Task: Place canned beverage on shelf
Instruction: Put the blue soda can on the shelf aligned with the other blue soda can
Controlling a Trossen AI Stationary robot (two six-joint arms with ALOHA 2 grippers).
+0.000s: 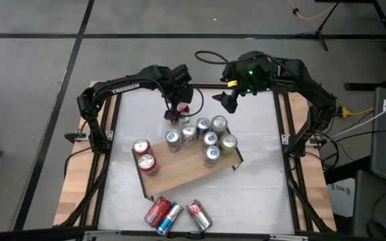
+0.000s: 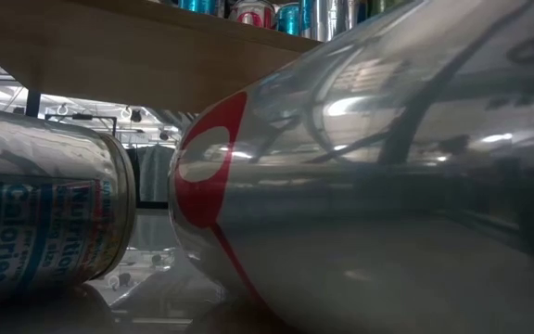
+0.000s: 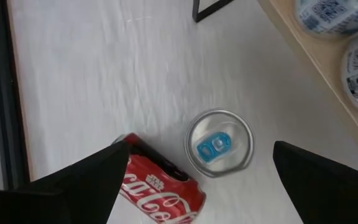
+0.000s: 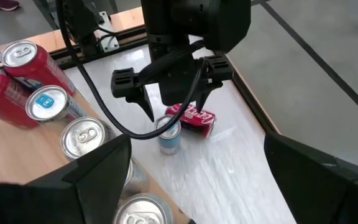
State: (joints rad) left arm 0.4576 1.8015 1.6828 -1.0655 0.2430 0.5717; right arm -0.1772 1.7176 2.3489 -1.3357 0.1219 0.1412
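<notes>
From where I stand, the left gripper (image 1: 177, 107) hangs just above a silver can (image 3: 219, 142) that stands upright on the white tabletop (image 1: 260, 194), blue tab up, close beside the far edge of the shelf (image 1: 179, 171). Its fingers (image 4: 143, 99) are spread wide, and the silver can sits between them, nearer one finger, with neither touching it. A red cola can (image 3: 163, 186) lies on its side right beside the silver can. The shelf carries a cluster of upright cans at one end and two red-topped ones at the other. The right gripper (image 1: 228, 100) hovers near the shelf's far corner, fingers wide apart, holding nothing. Three more cans lie at the table's near edge.
</notes>
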